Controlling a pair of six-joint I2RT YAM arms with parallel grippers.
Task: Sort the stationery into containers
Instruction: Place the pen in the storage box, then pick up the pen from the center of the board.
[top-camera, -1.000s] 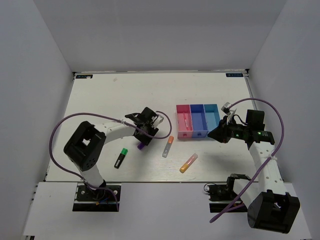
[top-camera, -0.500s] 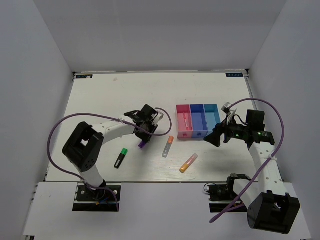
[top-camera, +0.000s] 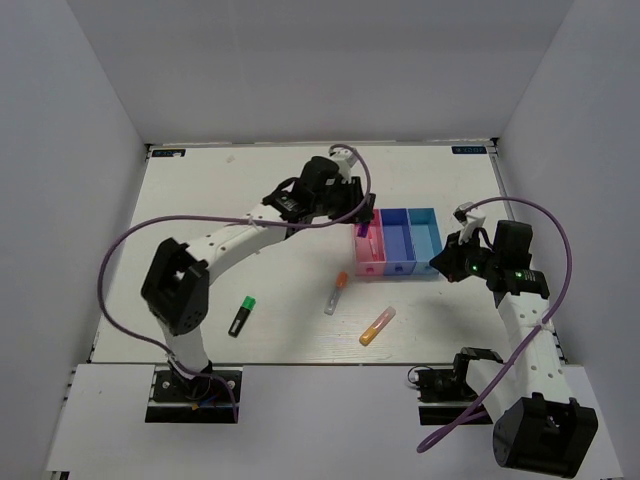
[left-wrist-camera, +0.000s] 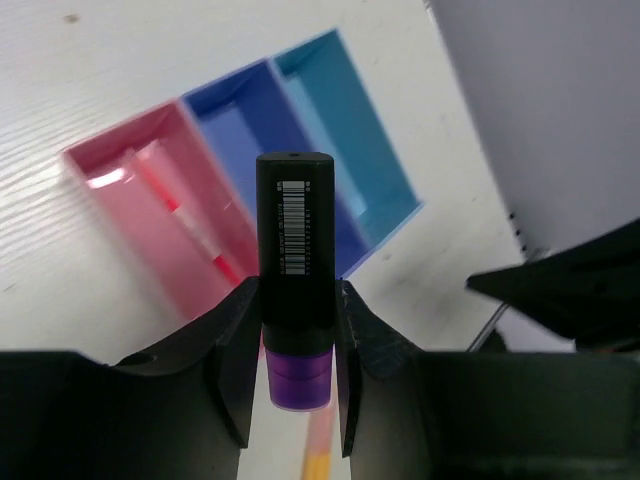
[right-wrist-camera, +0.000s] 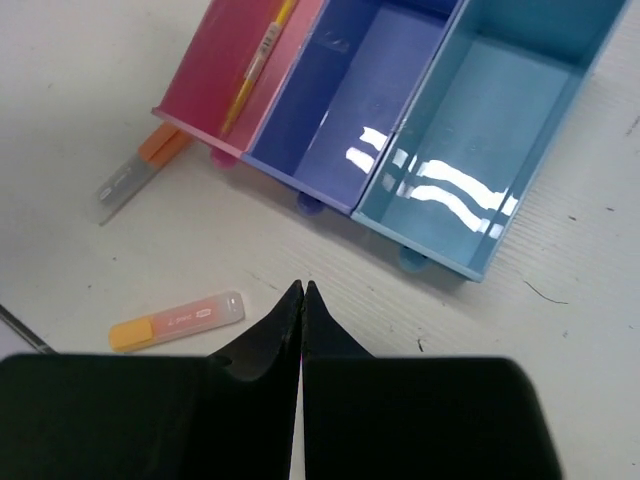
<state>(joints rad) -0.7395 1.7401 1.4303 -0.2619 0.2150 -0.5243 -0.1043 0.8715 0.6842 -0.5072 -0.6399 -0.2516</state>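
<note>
My L gripper (left-wrist-camera: 297, 350) is partway open, fingers clamped on both sides of the purple-cap marker (left-wrist-camera: 294, 230). The cap end sits between the pads and the black barcoded body sticks out ahead. In top view the marker is at the far end of the pink bin (top-camera: 368, 262), off the table (top-camera: 220, 200). Can't tell if its tip is below the bin rim.

The pink bin holds one thin stick (right-wrist-camera: 258, 60). The blue bin (right-wrist-camera: 340, 100) and cyan bin (right-wrist-camera: 480, 110) are joined to it in a row, w/ glare streaks on their floors.

My R gripper (right-wrist-camera: 302, 290) is closed tight, tips touching, nothing in it. It hangs over the table by the R side of the cyan bin.

Surface: white tabletop, w/ faint wood grain in the L wrist view and a few small dark scuffs (right-wrist-camera: 545, 292) by the cyan bin. The grey-orange marker (top-camera: 335, 293) lies just nearside of the pink bin. The highlighter (top-camera: 377, 326) lies closer to my bases. The green-cap marker (top-camera: 241, 315) is well apart from both, on the L side.

Room: plain pale grey walls (top-camera: 320, 70) box the table in on the L, R and far sides. There's a small label (top-camera: 470, 150) at each far corner. A purple cable (top-camera: 120, 260) loops off each arm. My bases sit on a white strip at the near edge.
</note>
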